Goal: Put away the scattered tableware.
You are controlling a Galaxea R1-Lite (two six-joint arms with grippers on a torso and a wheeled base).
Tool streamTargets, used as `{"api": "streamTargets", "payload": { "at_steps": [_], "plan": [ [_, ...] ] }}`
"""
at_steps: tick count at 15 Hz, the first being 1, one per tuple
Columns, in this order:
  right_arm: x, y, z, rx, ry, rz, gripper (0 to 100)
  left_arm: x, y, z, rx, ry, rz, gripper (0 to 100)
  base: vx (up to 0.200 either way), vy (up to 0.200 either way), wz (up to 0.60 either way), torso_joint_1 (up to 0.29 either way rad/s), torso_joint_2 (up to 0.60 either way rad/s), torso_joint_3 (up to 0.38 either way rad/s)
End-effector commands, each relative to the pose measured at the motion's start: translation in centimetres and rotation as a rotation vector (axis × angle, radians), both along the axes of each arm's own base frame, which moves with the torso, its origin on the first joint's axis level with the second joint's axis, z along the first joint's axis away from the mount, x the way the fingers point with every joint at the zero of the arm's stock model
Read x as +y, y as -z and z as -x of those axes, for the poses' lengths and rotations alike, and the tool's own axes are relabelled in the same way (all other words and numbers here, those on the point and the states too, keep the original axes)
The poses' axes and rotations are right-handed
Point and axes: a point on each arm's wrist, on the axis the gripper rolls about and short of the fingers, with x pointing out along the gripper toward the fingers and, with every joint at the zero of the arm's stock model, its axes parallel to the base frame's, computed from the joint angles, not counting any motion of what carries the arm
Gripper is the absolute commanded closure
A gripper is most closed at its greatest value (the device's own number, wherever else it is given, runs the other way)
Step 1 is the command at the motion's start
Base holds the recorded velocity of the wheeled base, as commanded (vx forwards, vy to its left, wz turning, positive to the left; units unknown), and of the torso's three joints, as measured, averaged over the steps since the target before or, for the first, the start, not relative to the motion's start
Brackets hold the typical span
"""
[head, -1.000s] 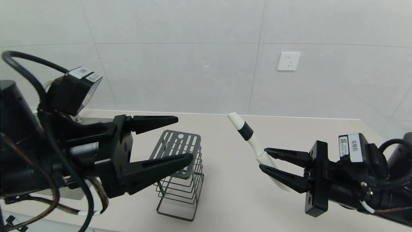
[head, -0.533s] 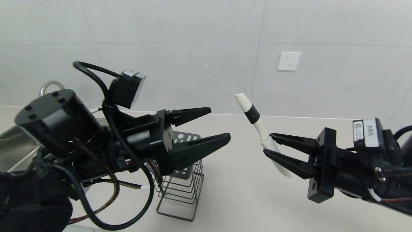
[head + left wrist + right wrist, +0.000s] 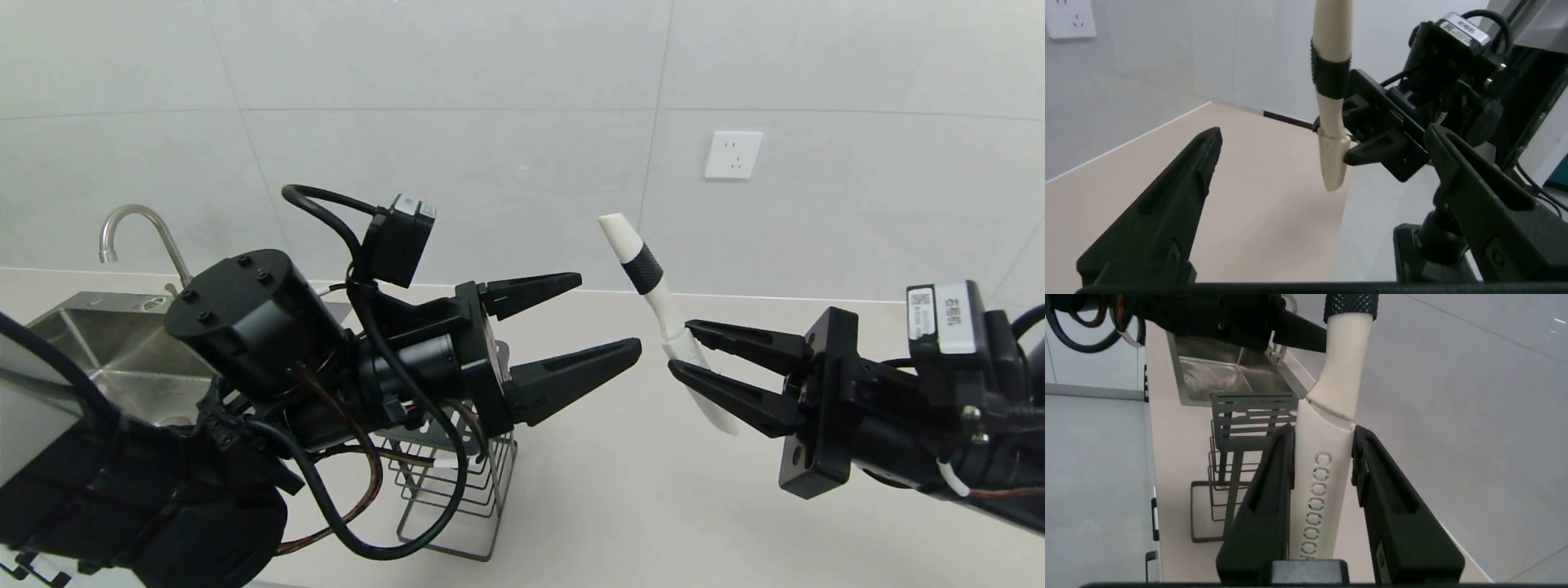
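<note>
The right claw (image 3: 682,348) clamps a white utensil (image 3: 645,273) in the air. The left claw (image 3: 609,314) is wide open and empty. The utensil is not yet in the wire rack (image 3: 457,506) at its eight o'clock.

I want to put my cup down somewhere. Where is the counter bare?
The widest bare patch of counter lies right of the wire rack, below the right pincer, which grips a white utensil. Another bare strip runs along the wall behind that pincer. It is crowded on the left: the open left pincer hangs just above the rack, beside the sink.

Right end effector (image 3: 680,345) clasping white utensil (image 3: 642,270), perhaps a spatula
</note>
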Motion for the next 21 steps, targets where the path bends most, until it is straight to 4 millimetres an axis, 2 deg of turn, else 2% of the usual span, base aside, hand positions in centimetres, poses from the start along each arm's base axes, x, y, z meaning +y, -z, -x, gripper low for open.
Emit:
{"api": "streamTargets", "payload": {
  "at_steps": [1,7,12,16,21],
  "plan": [
    [0.1,0.0,0.0,-0.002,-0.005,-0.001,100,-0.5,0.3,-0.1,0.003,0.01,-0.002,0,0.0,0.0,0.0,0.0,0.0,0.0],
    [0.6,-0.1,0.4,-0.004,-0.032,-0.002,100,-2.1,-0.5,-1.8,-0.071,0.012,0.066,0,0.0,0.0,0.0,0.0,0.0,0.0],
    [1.3,-1.3,-0.6,-0.044,-0.032,-0.03,100,-2.9,-1.4,-2.7,-0.079,0.026,0.136,0,0.0,0.0,0.0,0.0,0.0,0.0],
    [1.8,-0.8,-1.2,-0.024,-0.036,-0.02,100,-3.1,-1.8,-2.9,-0.068,0.021,0.156,0,0.0,0.0,0.0,0.0,0.0,0.0],
    [2.4,-0.8,-0.9,-0.019,-0.064,-0.021,100,-3.1,-2.1,-2.9,-0.078,0.023,0.166,0,0.0,0.0,0.0,0.0,0.0,0.0]
  ]
}}
